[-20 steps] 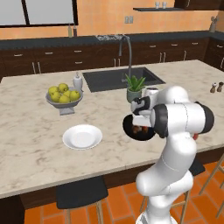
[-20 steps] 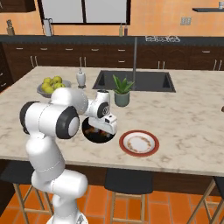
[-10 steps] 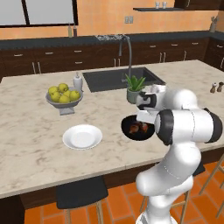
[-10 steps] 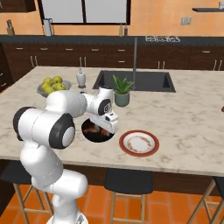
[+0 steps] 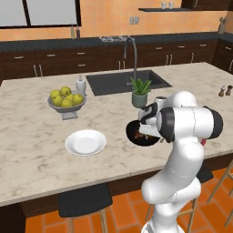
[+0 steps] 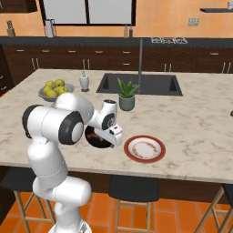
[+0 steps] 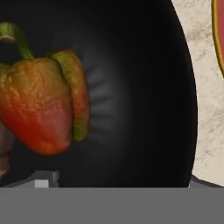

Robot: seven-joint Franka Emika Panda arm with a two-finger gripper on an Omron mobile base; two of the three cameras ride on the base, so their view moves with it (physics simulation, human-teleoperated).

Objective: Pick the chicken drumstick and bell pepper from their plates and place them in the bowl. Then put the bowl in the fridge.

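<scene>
The glossy black bowl [image 5: 134, 134] stands near the island's front edge, and the red-orange bell pepper [image 7: 39, 105] lies inside it. At the left edge of the hand view, a brown bit beside the pepper looks like the chicken drumstick [image 7: 3, 151]. My gripper [image 5: 147, 132] hangs low over the bowl [image 6: 92, 136] with its jaws spread wide and nothing between them. The white plate [image 5: 85, 142] lies bare to the bowl's left. The red-rimmed plate [image 6: 144, 149] lies bare to its right. The fridge is out of view.
A grey footed fruit bowl [image 5: 66, 103] of yellow-green fruit and a small white bottle [image 5: 80, 84] stand behind the white plate. A potted plant [image 5: 140, 93] stands just behind the black bowl, by the sink [image 5: 123, 81]. Two shakers [image 5: 224, 90] stand far right.
The arm's elbow has stayed about where it was and the hand has settled a little lower over the bowl. The jaws have stayed wide apart.
</scene>
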